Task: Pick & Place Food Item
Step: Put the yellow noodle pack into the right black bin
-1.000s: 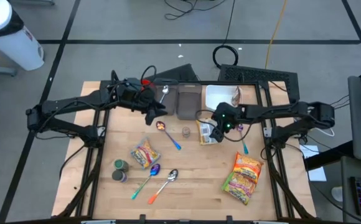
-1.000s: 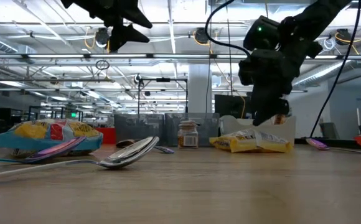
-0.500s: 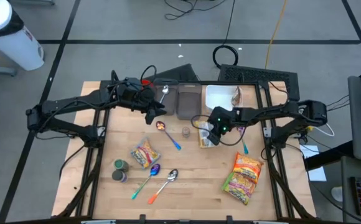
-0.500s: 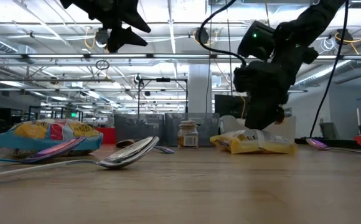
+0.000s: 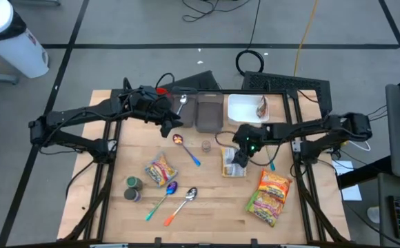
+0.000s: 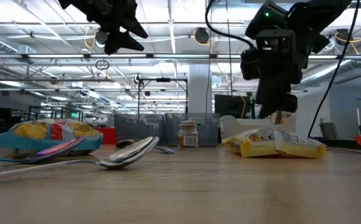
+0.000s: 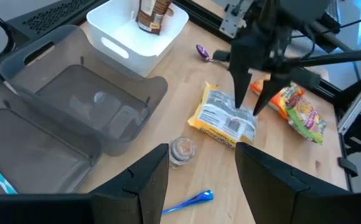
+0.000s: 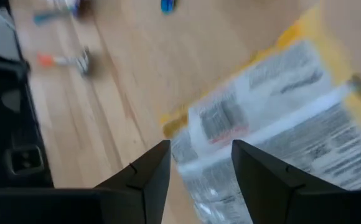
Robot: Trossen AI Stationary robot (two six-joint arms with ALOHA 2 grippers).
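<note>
The yellow food packet is a flat, crinkly plastic pouch, yellow at its edges with a pale panel of printed text facing up; it lies flat on the pale wooden table, puffed slightly in the middle as the low view shows. It sits directly beneath the right gripper, whose two dark fingers point down with a clear gap between them, spread apart and gripping nothing; from the low view the fingertips hang just above the packet, apart from it. Behind this gripper stand a white rectangular bin holding a brown packet, and a translucent grey tray. Just to its outer side lies a purple-headed spoon, and nearer the table's front edge two glossy snack bags, one orange and one green. The left gripper hangs raised over the table's rear left, its fingers parted and empty.
</note>
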